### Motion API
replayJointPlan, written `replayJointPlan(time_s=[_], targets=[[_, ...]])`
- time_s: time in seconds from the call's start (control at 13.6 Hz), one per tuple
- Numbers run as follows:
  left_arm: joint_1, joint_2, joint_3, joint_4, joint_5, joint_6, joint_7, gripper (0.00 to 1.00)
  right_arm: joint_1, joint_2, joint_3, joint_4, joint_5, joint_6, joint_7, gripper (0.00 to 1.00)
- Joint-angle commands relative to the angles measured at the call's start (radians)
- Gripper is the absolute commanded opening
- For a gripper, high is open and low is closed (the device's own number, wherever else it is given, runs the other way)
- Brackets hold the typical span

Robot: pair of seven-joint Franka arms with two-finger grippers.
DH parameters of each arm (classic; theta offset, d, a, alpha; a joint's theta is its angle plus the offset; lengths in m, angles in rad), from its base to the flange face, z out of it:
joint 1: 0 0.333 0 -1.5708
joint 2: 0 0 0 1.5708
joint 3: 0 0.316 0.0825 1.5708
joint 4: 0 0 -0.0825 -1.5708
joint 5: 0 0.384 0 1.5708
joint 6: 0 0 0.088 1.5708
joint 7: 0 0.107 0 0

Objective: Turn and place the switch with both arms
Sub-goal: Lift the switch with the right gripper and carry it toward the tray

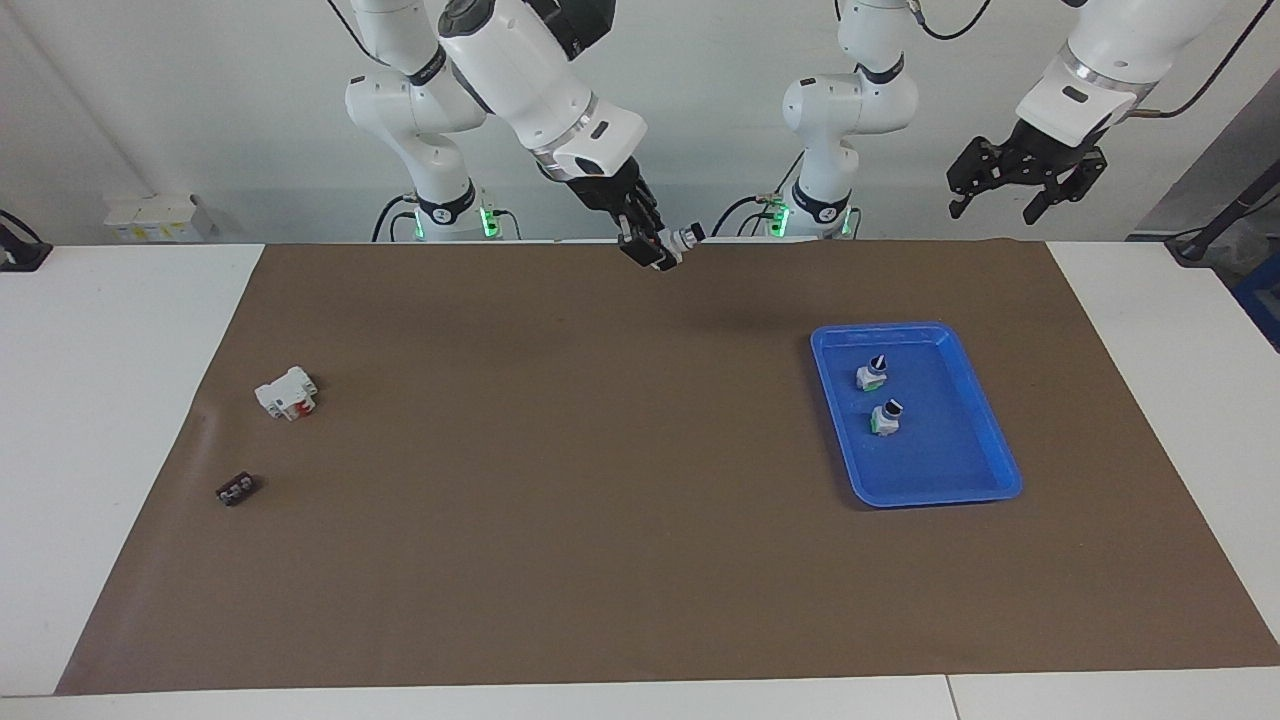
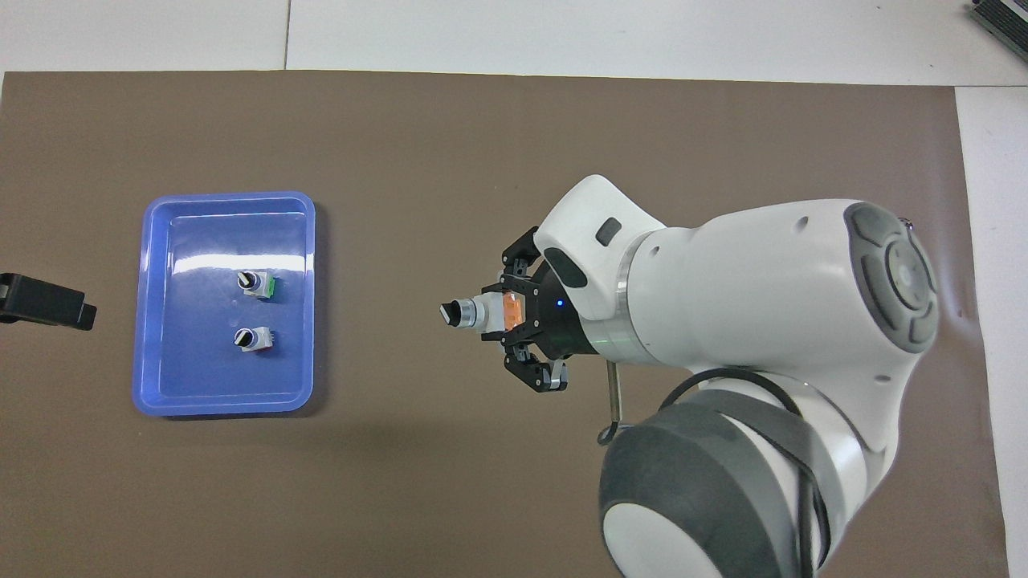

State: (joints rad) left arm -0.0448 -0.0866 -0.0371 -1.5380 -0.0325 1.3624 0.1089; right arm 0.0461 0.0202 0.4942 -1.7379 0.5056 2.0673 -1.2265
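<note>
glossy blue plastic tray, matt brown mat

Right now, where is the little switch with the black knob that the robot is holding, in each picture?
Facing view: the switch is up in the air in the right hand, top middle.
Overhead view: the switch is mid-picture, knob pointing toward the blue tray.
Shared landmark: the blue tray, holding two more switches.

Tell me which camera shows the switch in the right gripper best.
The overhead view: the switch fills more of the picture, with black knob, silver collar and orange face all distinct, clamped in the right gripper. In the facing view the switch is a tiny shape at the gripper's tip, raised over the brown mat.
</note>
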Motion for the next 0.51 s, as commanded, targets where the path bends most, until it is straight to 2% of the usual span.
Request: replayJointPlan(time_s=[0.0,0.22,0.44], targets=[[-0.024,-0.028,-0.001,-0.010,-0.039,-0.003,-0.012,1.00,-0.009,-0.014,0.017,-0.006,0.025,0.025,0.018,0.00],[-0.017,-0.030,0.005,-0.013,-0.298,0.003,-0.173,1.00,-0.009,-0.013,0.043,-0.008,0.024,0.097,0.061,0.00],[-0.023,-0.035,-0.038,-0.020,-0.453,0.017,-0.435,1.00,0.015,-0.013,0.050,-0.008,0.024,0.109,0.081,0.00]])
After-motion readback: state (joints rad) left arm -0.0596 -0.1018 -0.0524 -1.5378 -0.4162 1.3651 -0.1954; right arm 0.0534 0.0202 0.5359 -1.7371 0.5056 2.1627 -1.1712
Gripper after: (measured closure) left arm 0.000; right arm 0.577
